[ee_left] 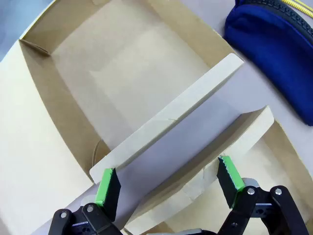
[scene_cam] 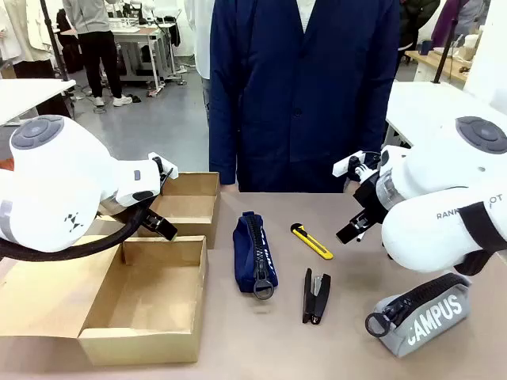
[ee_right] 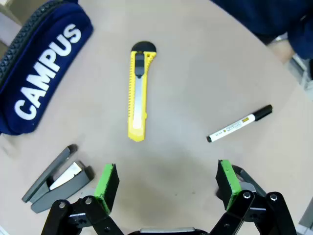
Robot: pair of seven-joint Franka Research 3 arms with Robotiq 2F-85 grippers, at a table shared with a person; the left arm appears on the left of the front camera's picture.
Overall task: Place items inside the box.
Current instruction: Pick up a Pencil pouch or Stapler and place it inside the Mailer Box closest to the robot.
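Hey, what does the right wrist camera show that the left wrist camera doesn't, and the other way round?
Right wrist view's own: a stapler and a marker pen, both lying apart on the table. Left wrist view's own: most of the two open cardboard boxes, with one flap running between the open jaws. Shared by both: the navy blue pouch, the yellow utility knife and the table top.

Front view across table [scene_cam: 261,340]; wrist views close overhead, navy pouch [scene_cam: 255,257] shared
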